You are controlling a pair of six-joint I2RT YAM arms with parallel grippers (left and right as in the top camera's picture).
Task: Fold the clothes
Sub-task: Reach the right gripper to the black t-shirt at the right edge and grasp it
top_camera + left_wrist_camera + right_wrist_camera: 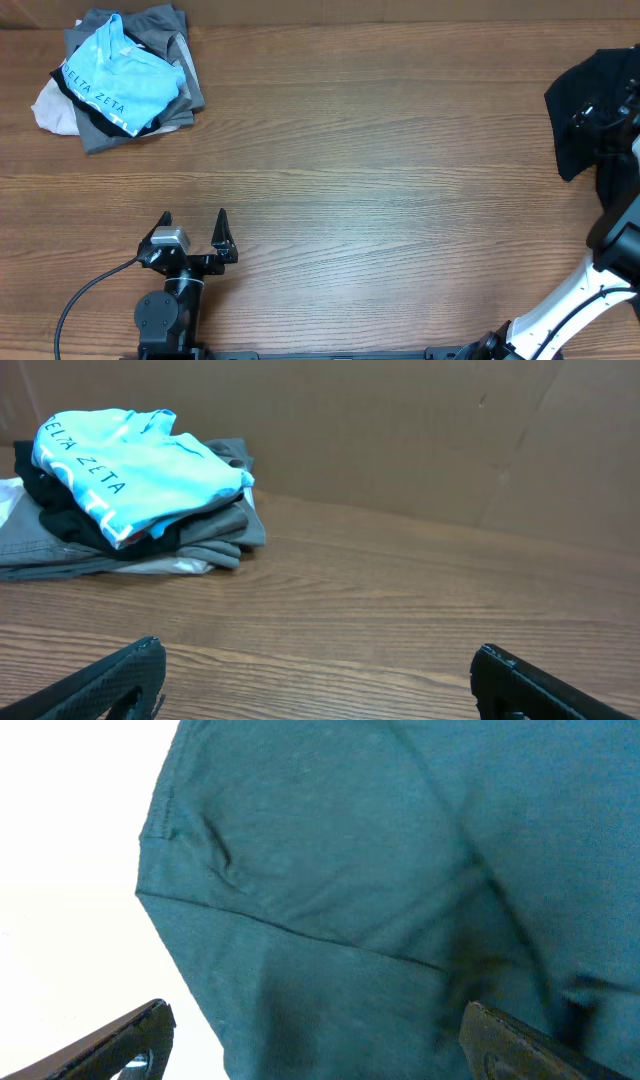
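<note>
Pickup stage: right hand [318,1020] spread wide close over T-shirt [590,110] at table [380,150] edge; left hand [193,216] wide, empty. Next, likely: pinching fabric, dragging centreward.

Soft, even light overhead; right-wrist view blown white around teal-tinted T-shirt [380,870].

Garment pile [92,135] in far left corner of table [380,200], DELTA ZETA shirt [125,75] on top. T-shirt [590,105] at far right edge. Near front, left of centre: left gripper [193,215], well apart from both.
</note>
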